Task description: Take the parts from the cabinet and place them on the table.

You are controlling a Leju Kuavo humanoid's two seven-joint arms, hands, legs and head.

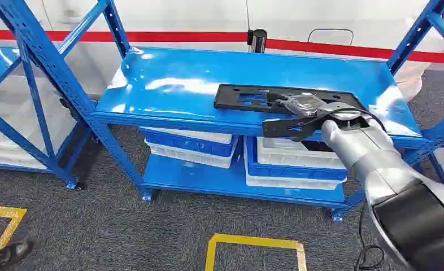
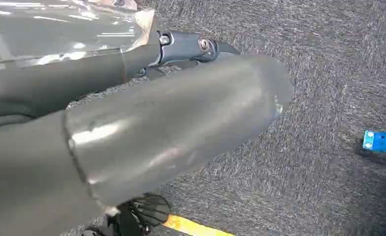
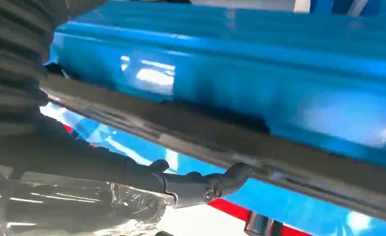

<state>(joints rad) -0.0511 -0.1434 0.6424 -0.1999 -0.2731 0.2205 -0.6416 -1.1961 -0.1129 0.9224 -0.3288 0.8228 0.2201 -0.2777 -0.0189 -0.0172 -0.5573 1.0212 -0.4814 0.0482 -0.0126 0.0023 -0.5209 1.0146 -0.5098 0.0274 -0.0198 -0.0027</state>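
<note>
A flat black part with cut-outs lies on the top shelf of the blue cabinet, right of its middle. My right hand grips the part's near right edge, with fingers over the top and the thumb under it at the shelf's front lip. In the right wrist view the part's edge crosses the picture with a dark shadow between it and the blue shelf, and a dark finger lies along it. My left hand hangs over the grey carpet with its fingers straight, holding nothing.
Blue and white bins are stacked on the lower shelf. A second blue rack stands to the left. Yellow floor markings lie in front. A person's shoe is at the bottom left. A blue rack foot rests on the carpet.
</note>
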